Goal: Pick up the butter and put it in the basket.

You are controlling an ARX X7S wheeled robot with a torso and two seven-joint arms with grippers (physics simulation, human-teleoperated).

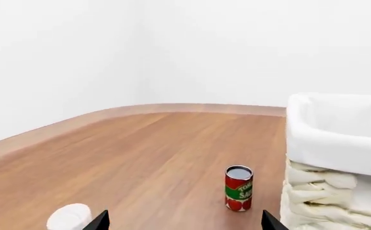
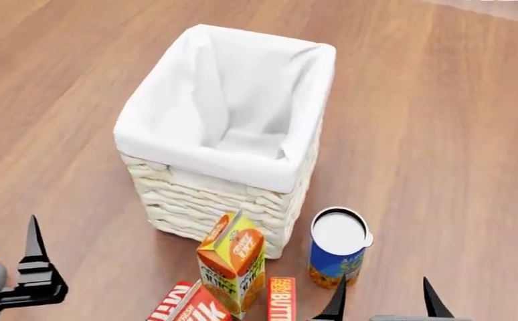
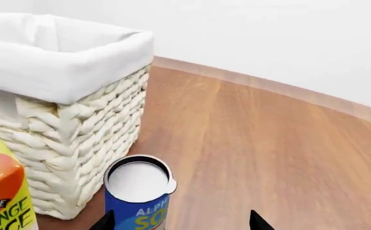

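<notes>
Right gripper [image 2: 382,299] jaws spread, empty: descend on butter [image 2: 282,299] clear of juice carton [image 2: 232,261], blue can [image 2: 338,249]; left gripper [image 1: 182,221] likewise gaping, idle

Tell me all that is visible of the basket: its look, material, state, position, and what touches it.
The basket is large and rectangular, with cream-white woven wicker walls and a white cloth liner folded over its rim. It stands upright on the wooden table, and what shows of its inside holds only the liner. The orange juice carton and the blue can stand close by its near side; whether either touches it cannot be told.
</notes>
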